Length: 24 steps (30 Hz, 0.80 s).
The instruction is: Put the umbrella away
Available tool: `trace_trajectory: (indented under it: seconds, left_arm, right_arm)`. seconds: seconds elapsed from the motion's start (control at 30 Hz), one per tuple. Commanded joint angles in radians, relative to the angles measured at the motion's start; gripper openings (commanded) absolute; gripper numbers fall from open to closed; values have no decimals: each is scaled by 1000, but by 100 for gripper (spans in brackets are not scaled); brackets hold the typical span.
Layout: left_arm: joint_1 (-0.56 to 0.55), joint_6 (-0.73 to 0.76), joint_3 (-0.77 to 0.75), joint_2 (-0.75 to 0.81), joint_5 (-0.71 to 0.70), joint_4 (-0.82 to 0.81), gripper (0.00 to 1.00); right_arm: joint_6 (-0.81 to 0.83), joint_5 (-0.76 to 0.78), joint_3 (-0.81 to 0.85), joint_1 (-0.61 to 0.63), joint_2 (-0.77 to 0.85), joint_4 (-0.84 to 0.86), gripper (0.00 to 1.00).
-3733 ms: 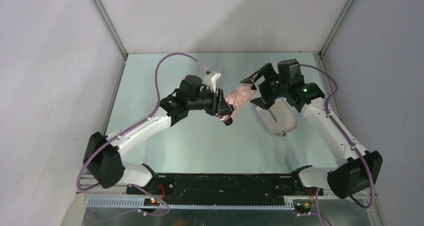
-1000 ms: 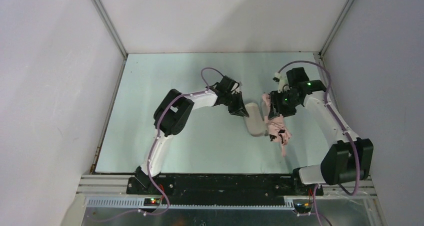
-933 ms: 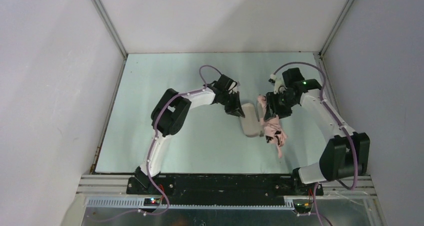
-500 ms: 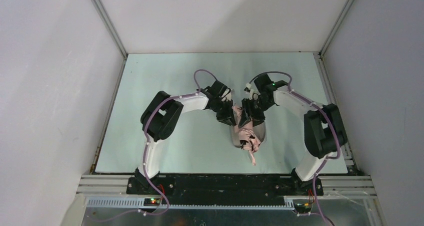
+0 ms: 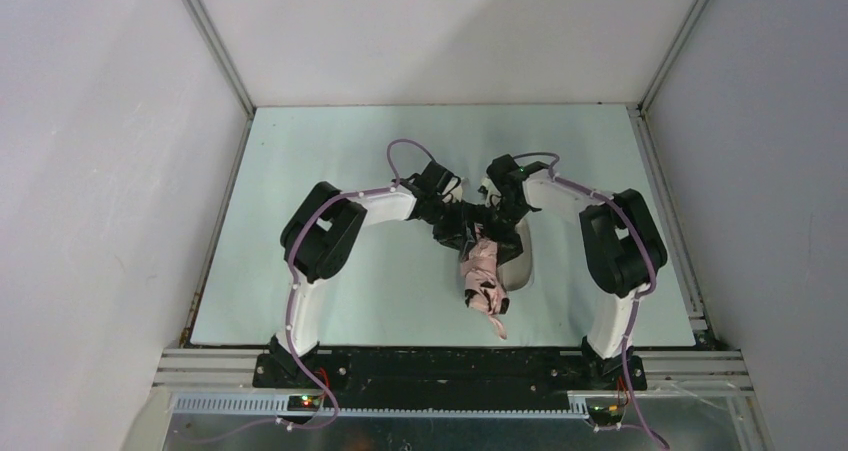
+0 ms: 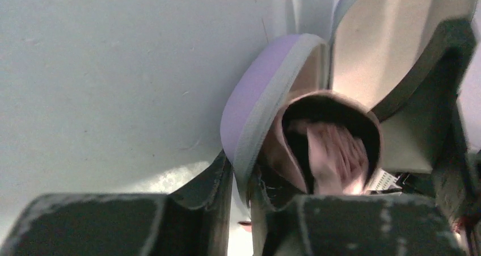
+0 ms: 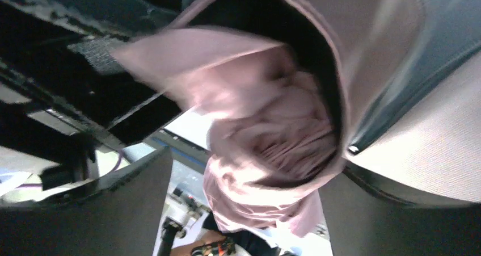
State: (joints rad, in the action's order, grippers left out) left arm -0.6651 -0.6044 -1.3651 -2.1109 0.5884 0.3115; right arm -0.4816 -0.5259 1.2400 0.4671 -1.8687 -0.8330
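From above, the umbrella [image 5: 483,276] (soft, crumpled pink fabric) lies partly in the smooth lilac case [image 5: 524,263]. Its long axis runs near from the left gripper [image 5: 460,227] and right gripper [image 5: 503,229], which are equally close. Left wrist: narrow jaws straddle the case's rim, grip unclear. Right wrist: jaws spread wide around the bundle.

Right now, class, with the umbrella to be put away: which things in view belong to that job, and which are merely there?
Belong to the job: umbrella; lilac case, probably its container; left tool; right tool.

Merely there: table; enclosure walls.
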Motion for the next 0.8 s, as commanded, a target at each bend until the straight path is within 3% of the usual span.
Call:
trace_trajectory:
  seconds: [0.0, 0.3, 0.47, 0.63, 0.77]
  left_arm:
    - [4, 38, -8, 57, -2, 35, 27]
    - [55, 56, 39, 130, -9, 99, 35]
    - [65, 60, 92, 213, 1, 119, 45]
    - [51, -3, 163, 299, 56, 48, 62]
    - [6, -23, 150, 306, 62, 40, 63]
  right_arm:
    - [-19, -6, 91, -29, 0, -99, 98]
    - [-7, -17, 108, -106, 227, -130, 99]
    - [68, 55, 101, -250, 344, -215, 99]
    - [136, 130, -30, -418, 414, -192, 99]
    - [168, 21, -135, -491, 392, -99, 99]
